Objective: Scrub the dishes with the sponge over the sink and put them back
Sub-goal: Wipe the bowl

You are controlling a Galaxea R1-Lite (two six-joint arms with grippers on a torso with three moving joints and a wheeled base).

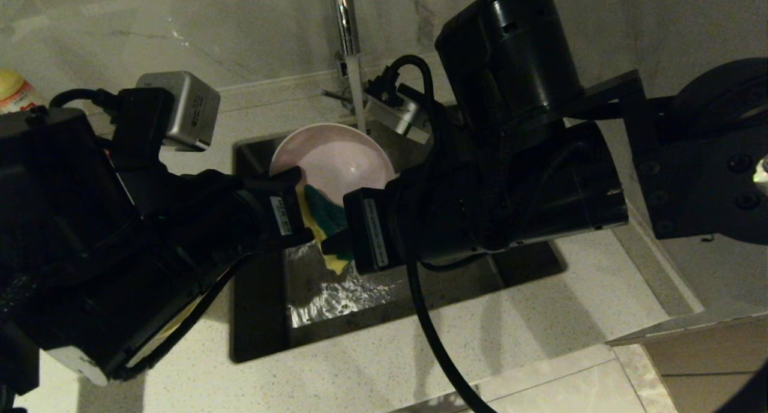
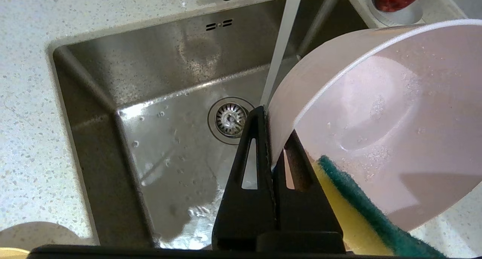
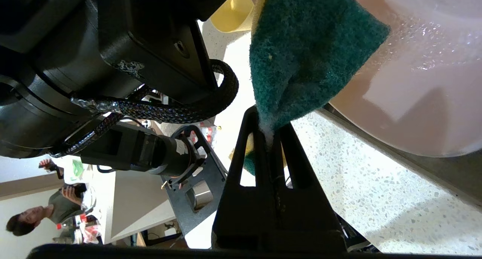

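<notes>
A pale pink bowl (image 1: 336, 161) is tilted on edge above the sink (image 1: 384, 305). My left gripper (image 1: 295, 182) is shut on the bowl's rim; the left wrist view shows one finger outside the bowl's wall (image 2: 376, 112) and one inside, at the gripper (image 2: 273, 131). My right gripper (image 1: 343, 239) is shut on the sponge (image 1: 324, 215), pinching its lower end (image 3: 268, 123). The sponge's green face (image 3: 305, 52) is turned to the bowl's open inside, yellow foam (image 2: 346, 221) behind it. The inside of the bowl is wet with droplets.
Water streams from the chrome tap (image 1: 345, 17) down past the bowl (image 2: 280, 48) to the basin floor near the drain strainer (image 2: 229, 118). A small white dish of red fruit (image 2: 399, 3) stands on the counter behind the sink. A yellow rim (image 3: 233, 14) shows beyond the sponge.
</notes>
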